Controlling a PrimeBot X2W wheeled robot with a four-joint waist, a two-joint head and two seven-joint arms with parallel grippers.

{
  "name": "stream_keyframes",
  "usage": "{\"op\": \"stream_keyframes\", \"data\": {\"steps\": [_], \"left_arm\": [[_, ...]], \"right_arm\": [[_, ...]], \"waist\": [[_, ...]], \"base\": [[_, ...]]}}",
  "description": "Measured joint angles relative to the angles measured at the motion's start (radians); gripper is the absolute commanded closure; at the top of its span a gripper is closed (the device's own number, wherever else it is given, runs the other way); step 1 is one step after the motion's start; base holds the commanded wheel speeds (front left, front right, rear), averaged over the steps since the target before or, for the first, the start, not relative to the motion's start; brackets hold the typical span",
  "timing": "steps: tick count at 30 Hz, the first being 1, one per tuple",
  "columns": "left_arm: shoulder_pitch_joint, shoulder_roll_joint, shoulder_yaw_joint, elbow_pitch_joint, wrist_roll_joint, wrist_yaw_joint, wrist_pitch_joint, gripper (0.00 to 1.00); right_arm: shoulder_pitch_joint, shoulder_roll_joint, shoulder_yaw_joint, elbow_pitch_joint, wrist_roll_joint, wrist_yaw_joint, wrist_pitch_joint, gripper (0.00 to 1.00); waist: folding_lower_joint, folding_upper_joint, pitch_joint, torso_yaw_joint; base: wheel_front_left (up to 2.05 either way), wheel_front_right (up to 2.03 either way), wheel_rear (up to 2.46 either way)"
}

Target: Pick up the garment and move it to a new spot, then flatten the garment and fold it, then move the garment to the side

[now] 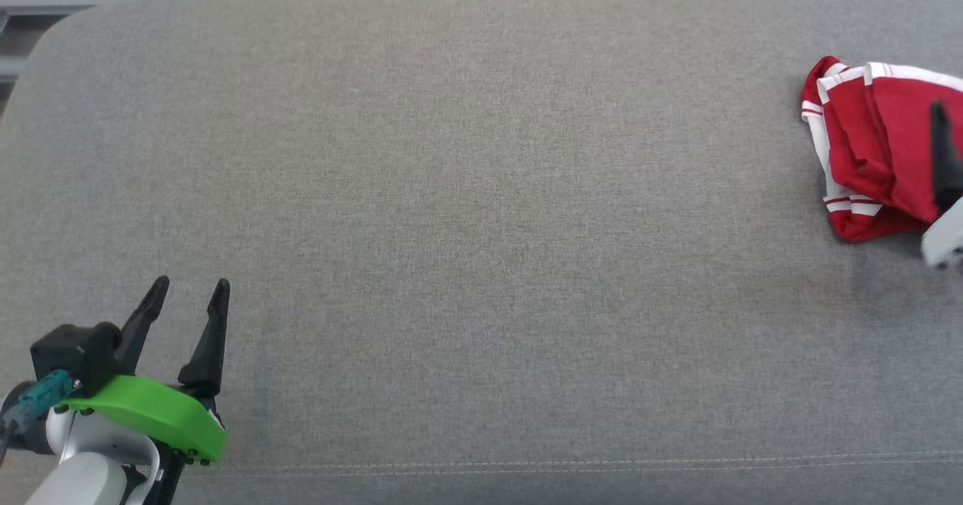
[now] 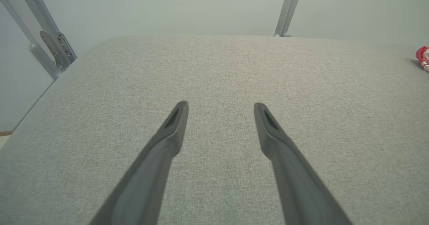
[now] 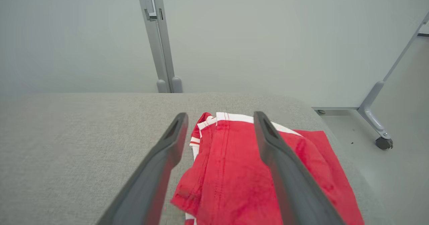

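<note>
Nearest me, at the lower left of the head view, the left pincer [image 1: 189, 285] hung low over the grey upholstered pad [image 1: 481, 226], its two dark fingers spread apart with nothing between them. Ahead of it ran a long stretch of bare grey weave.

At the pad's right end, well apart from that arm, lay the garment [image 1: 873, 151]: red cloth with white stripe trim, gathered into a loose, layered bundle whose folds looked rumpled rather than crisp. The right pincer [image 3: 220, 115] stood over it with its jaws wide and no cloth pinched between them. Whether the fingertips touched the fabric I could not tell.

I judged the cloth light, thin and limp. It would sag from any single hold, and its layers would slide over one another. The white-banded hem [image 3: 234, 117] on the bundle's far side looked the firmest place to pinch, being thicker and stitched. A bite at the middle would likely catch only the top layer.

What I saw suited two stages equally: a crumpled garment waiting at the edge to be carried off, or a roughly folded one already set to the side and released.

Beyond the pad rose a grey frame post [image 3: 157, 50] against a pale wall [image 3: 268, 34].
</note>
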Motion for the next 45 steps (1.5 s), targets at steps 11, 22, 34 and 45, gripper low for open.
{"op": "stream_keyframes", "data": {"steps": [11,22,34,45], "left_arm": [[0.084,-0.073,0.003,0.083,0.044,0.0,-0.02,0.0],[0.088,-0.11,-0.015,0.08,0.054,0.0,-0.03,0.0],[0.09,-0.148,-0.03,0.11,0.08,-0.002,-0.035,1.0],[0.134,-0.198,-0.026,0.152,0.032,-0.011,-0.024,1.0]], "right_arm": [[0.264,0.214,-0.002,0.003,-0.098,0.0,-0.022,0.0],[0.324,0.296,-0.174,-0.084,-0.288,0.0,-0.016,0.0],[0.397,0.339,-0.289,-0.14,-0.402,0.001,-0.016,1.0],[0.458,0.413,-0.29,-0.1,-0.349,0.013,0.004,1.0]], "waist": [[0.0,0.0,-0.125,-0.04],[0.0,0.0,-0.164,-0.056],[0.0,0.0,-0.182,-0.019],[0.0,0.0,-0.182,-0.023]], "base": [[0.0,0.0,0.0],[0.0,0.0,0.0],[0.0,0.0,0.0],[0.0,0.0,0.0]]}}
